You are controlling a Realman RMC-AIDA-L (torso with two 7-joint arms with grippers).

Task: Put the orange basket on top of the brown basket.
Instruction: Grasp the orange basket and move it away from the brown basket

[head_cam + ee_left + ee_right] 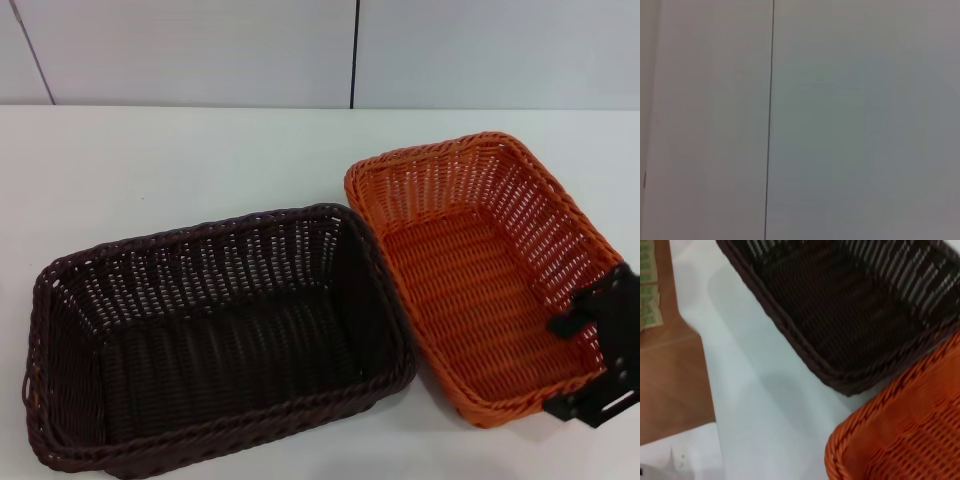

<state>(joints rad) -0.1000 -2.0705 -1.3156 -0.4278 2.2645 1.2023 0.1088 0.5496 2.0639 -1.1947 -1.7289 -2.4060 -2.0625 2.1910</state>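
On the white table (200, 160) sat two rectangular woven baskets of matching shape, each with sloped openwork sides, a tightly woven floor and a braided rim. One orange basket (480, 270) lay at the right, one brown basket (215, 340) at the left and nearer the robot. Their adjacent rims ran just beside each other; contact could not be confirmed from the head view. Both baskets rested directly on the table, neither stacked on the other, and both were empty.

Right gripper (600, 350), black, one in view, was at the orange basket's near right corner, over its rim and overlapping the wall there. Jaw state: open.

Right wrist view showed the orange basket's corner (900, 440) close to the brown basket's rim (840, 315), bare table between, and a brown floor (670, 375) beyond the table edge.

Left gripper not seen; its wrist view showed only a pale wall panel (865, 125) with one dark seam.
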